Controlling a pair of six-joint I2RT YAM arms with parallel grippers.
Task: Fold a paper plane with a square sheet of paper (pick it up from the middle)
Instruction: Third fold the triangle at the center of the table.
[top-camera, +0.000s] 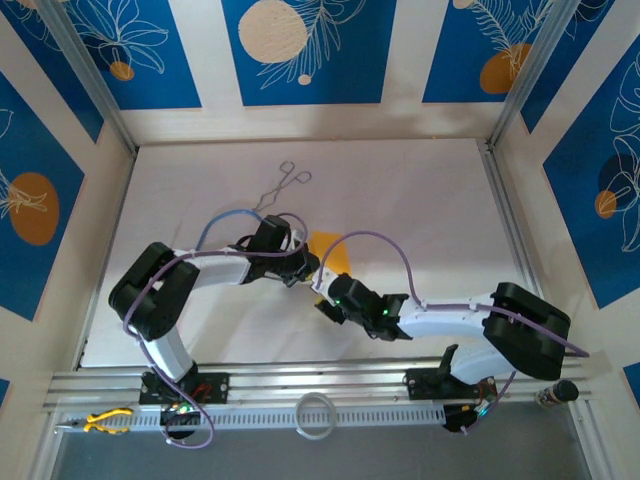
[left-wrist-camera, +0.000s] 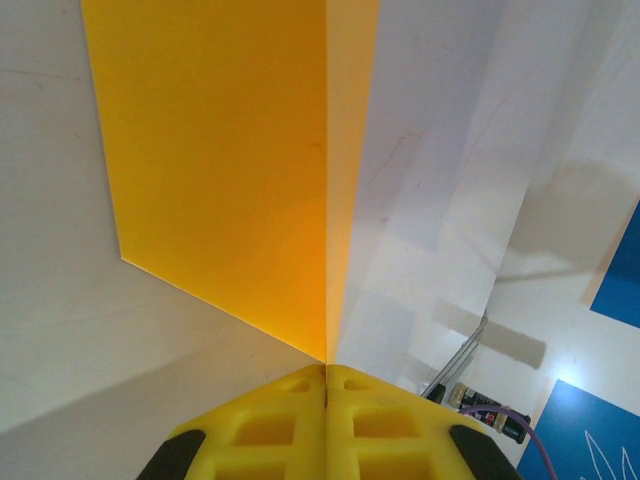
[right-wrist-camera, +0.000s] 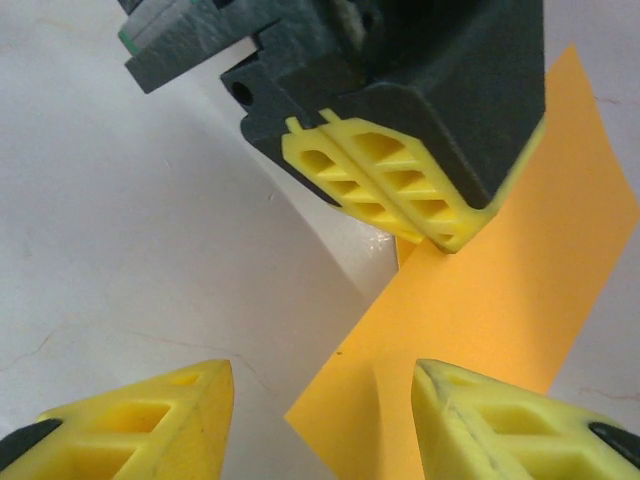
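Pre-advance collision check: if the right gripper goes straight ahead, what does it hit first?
Probably the orange sheet, just ahead of the open right gripper; the left gripper pinching it comes next. Depth unclear.

From above, the left gripper (top-camera: 310, 268) hides part of the square sheet of paper (top-camera: 328, 248) (its top is cropped in the left wrist view).

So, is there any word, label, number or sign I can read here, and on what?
None can be read. The orange-yellow paper and the table are plain. The small dark item at the lower right of the left wrist view is too blurred to tell.
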